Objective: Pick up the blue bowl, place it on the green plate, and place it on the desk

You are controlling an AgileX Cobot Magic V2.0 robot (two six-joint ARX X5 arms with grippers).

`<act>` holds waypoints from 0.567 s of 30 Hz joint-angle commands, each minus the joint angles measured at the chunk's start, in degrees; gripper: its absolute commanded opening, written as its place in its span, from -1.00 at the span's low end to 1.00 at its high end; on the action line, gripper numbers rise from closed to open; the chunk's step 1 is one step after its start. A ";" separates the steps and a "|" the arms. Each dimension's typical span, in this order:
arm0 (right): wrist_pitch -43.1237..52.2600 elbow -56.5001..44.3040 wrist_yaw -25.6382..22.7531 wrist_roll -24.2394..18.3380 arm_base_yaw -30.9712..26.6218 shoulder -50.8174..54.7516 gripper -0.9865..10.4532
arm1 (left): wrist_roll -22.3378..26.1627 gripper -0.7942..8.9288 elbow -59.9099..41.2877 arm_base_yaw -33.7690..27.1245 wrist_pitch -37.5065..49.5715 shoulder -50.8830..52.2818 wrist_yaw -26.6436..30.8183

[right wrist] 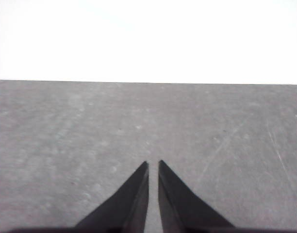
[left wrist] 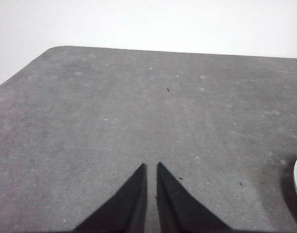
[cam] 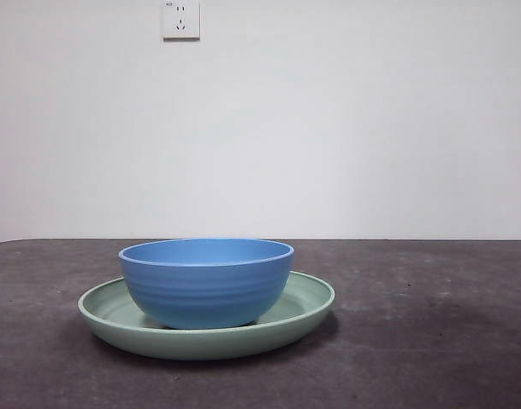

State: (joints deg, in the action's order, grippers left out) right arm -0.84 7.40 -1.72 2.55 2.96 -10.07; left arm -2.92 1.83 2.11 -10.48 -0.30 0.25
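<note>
Front view: you have one blue bowl (cam: 206, 282), upright, sitting inside one green plate (cam: 305, 308); the plate rests on the tabletop (cam: 431, 324). One wall socket (cam: 180, 19) shows on the wall behind. Neither arm enters this view.

Left wrist view: one left hand (left wrist: 151, 167), jaws drawn nearly together with a thin slit between, gripping nothing, held above bare tabletop. You see one sliver of the green plate's rim at the picture's edge, well apart from the hand.

Right wrist view: one right hand (right wrist: 153, 165), jaws likewise nearly together, empty, over bare tabletop.
</note>
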 commanded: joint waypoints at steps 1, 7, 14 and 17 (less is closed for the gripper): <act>1.84 -3.26 -0.22 -1.20 -0.85 2.36 -0.78 | -0.35 -0.77 -1.16 -0.04 -0.35 0.11 0.22; 0.39 -6.80 0.44 -2.58 -2.58 6.21 -0.78 | -0.35 -0.77 -1.16 -0.04 -0.33 0.11 0.22; -6.45 -6.78 0.68 -4.79 -3.98 8.68 -0.78 | -0.35 -0.77 -1.16 -0.04 -0.33 0.11 0.22; -9.51 -6.78 2.60 -4.72 -4.42 9.86 -0.78 | -0.35 -0.77 -1.16 -0.04 -0.33 0.11 0.22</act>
State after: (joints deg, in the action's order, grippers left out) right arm -9.76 0.95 0.49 -1.54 -1.26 -0.23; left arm -2.92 1.83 2.11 -10.48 -0.30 0.27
